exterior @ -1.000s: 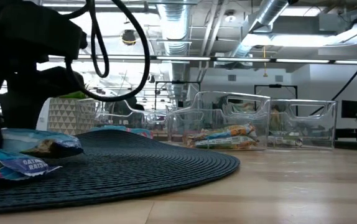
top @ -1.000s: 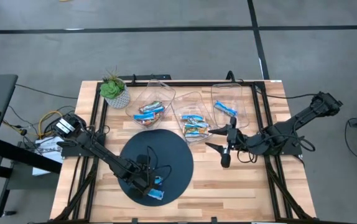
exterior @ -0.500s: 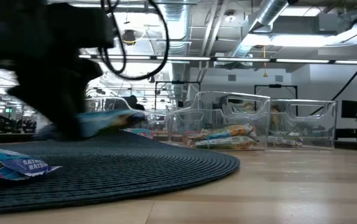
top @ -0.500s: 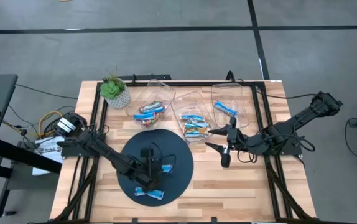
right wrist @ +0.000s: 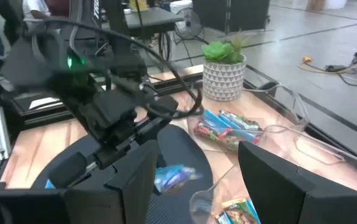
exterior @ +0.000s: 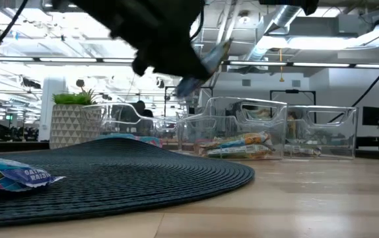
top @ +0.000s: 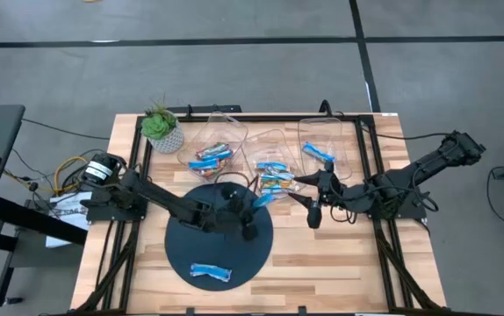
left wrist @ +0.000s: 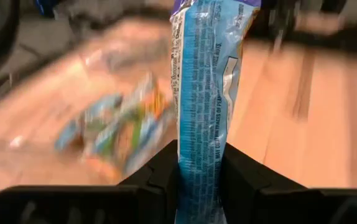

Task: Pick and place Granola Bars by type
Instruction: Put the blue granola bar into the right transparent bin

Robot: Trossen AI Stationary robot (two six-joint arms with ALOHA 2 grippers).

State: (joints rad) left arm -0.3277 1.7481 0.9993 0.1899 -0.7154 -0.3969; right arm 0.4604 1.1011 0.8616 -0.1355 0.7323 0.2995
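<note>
Left claw (top: 254, 201) is pinching a blue bar (left wrist: 204, 93) by one end, just short of the middle bin (top: 280, 149). Right claw (top: 303, 186) is waiting open beside that bin. Risk: the thin end-grip letting the bar slip before the rim. All three bins are holding bars; left bin (top: 226, 129), right bin (top: 347, 132). One bar (top: 211, 272) is lying on the mat (top: 190, 219) behind.

Dark jointed arms, black cables

Four views: overhead, table-level, two wrist-mounted.
The whole table (top: 322, 254) is seen from straight above; the dark mat (exterior: 143, 173) is shared with the close, level low view.
</note>
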